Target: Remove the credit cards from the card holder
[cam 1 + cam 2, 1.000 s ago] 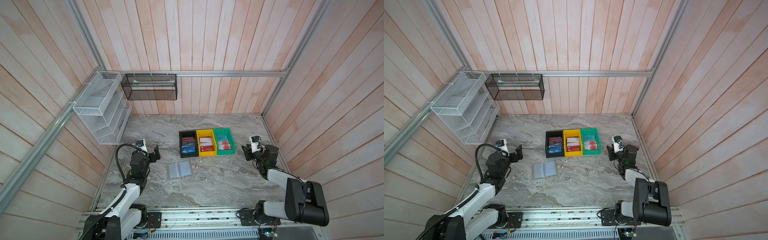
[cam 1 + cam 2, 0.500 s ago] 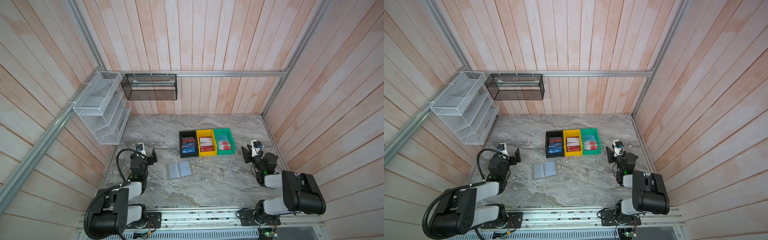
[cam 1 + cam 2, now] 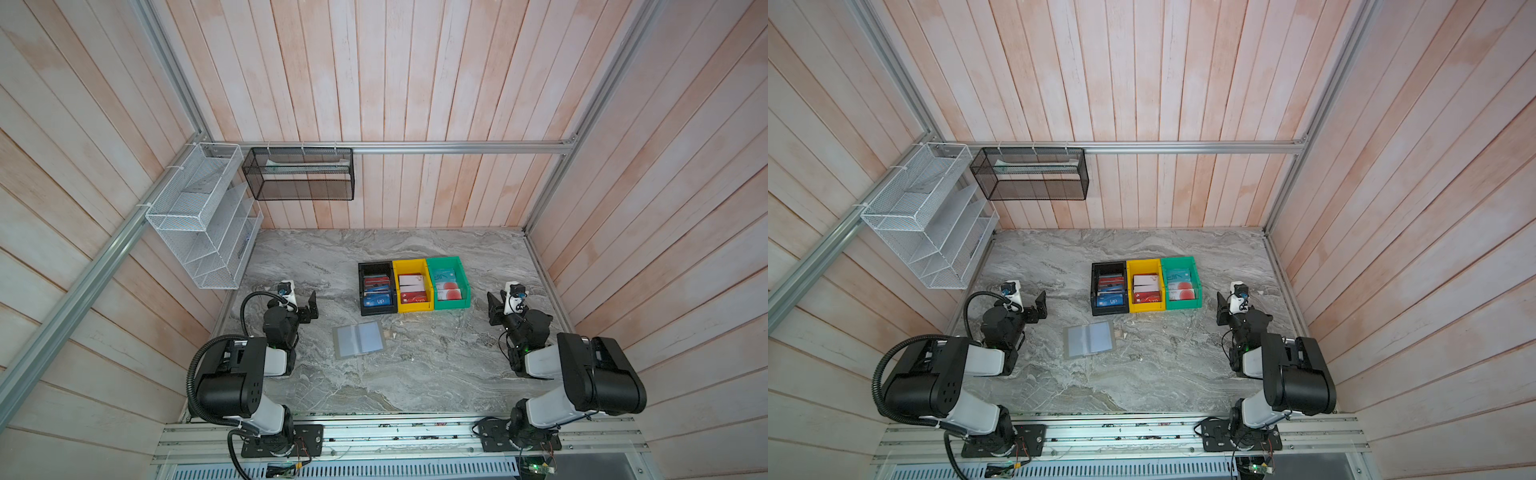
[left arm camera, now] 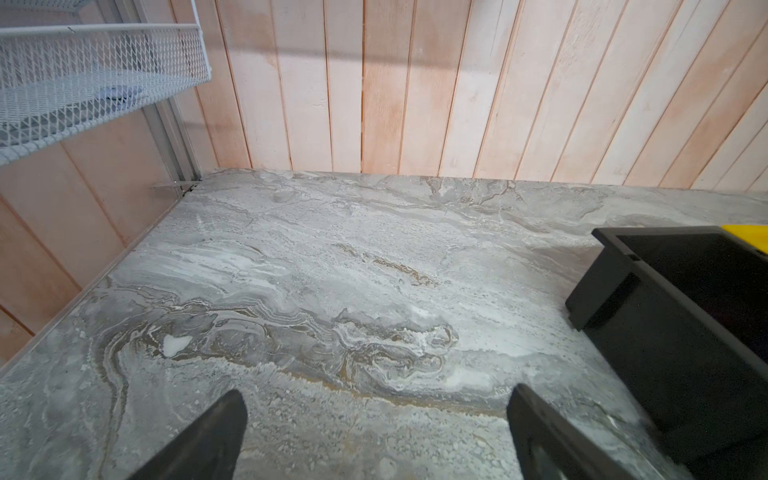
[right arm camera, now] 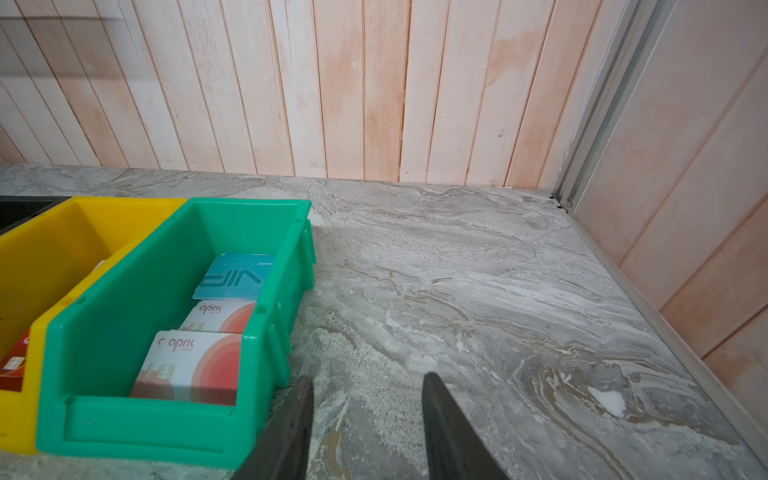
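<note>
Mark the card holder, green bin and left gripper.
card holder (image 3: 358, 340): a top view, middle of open booklet.
green bin (image 5: 145, 430): right wrist view, front wall.
left gripper (image 4: 377, 390): left wrist view, midway between fingertips.

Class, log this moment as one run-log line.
card holder: open flat, no cards showing; credit cards: in bins; left gripper: open, empty; right gripper: open, empty

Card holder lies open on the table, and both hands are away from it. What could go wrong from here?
1. The card holder has pale sleeves and looks small in both top views; a card left inside could be missed.
2. The right hand is open close beside the green bin; a sideways swing might push it and disturb the credit cards inside.
</note>
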Robot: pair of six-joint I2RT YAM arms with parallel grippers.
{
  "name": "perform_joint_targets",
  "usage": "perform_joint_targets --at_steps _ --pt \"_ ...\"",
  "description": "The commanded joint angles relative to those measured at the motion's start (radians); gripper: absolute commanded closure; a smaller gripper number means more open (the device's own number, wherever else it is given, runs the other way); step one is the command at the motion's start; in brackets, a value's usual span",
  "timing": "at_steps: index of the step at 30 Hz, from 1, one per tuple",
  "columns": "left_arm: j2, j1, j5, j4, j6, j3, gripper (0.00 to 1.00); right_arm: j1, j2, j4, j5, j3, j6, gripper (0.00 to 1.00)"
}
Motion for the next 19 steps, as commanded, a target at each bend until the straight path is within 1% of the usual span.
perform_joint_targets --at_steps 1,19 --pt "-0.005 0.005 0.018 0.028 0.014 0.017 0.00 0.004 -0.015 -0.003 0.020 0.012 -0.006 0.56" --pt "-0.005 0.003 0.016 0.022 0.014 0.021 0.00 0.006 -0.015 -0.006 0.029 0.014 -0.003 0.54"
